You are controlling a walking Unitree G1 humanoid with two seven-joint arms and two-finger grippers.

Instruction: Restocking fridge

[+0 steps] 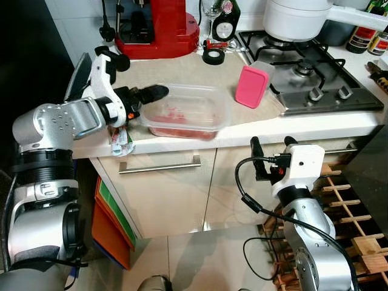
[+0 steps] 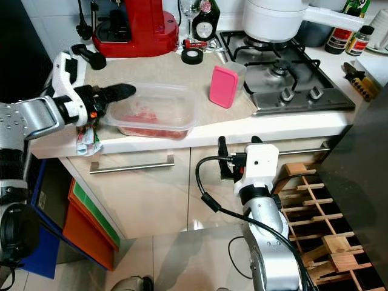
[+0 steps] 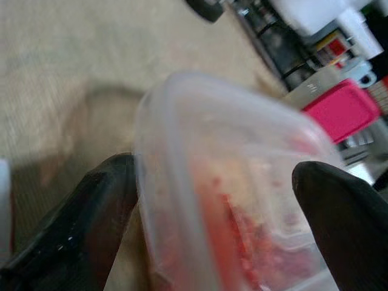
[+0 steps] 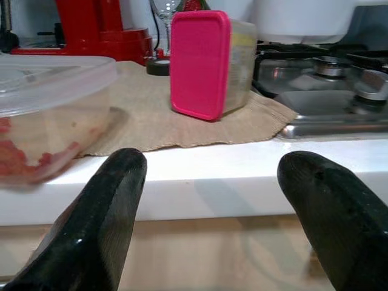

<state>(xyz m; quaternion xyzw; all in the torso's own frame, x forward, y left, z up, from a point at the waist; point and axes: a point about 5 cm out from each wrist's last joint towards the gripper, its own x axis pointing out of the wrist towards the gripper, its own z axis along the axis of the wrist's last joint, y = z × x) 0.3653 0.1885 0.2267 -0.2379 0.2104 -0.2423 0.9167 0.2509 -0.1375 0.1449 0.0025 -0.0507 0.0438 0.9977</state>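
- My left gripper (image 1: 147, 97) is up over the counter at the near left end of the clear plastic lidded container with red food inside (image 1: 185, 112); its two black fingers stand apart, one on each side of the container's corner, as my left wrist camera shows (image 3: 206, 200).
- The fingers are pressing the container walls, not only flanking them.
- That clear container is held just above the beige woven mat (image 1: 163, 70) covering the white countertop (image 1: 303, 128), near the front edge, above the cream cabinet drawer with a long metal handle (image 1: 159, 165).
- To the container's right a smaller clear box with a pink lid (image 1: 252, 86) stands on its side, pink face toward me, at the mat's edge just beside the steel gas hob (image 1: 315, 66).
- My right gripper (image 1: 271, 145) is held slightly above counter height in front of the cabinet, fingers spread wide and holding nothing, pointing at the countertop lip (image 4: 200, 176).
- At the back of the counter I see a red appliance (image 1: 156, 27), a roll of black tape (image 1: 213, 56) and a white pot (image 1: 297, 18) on the hob.
- A wooden wine rack (image 1: 357, 224) stands low on my right.
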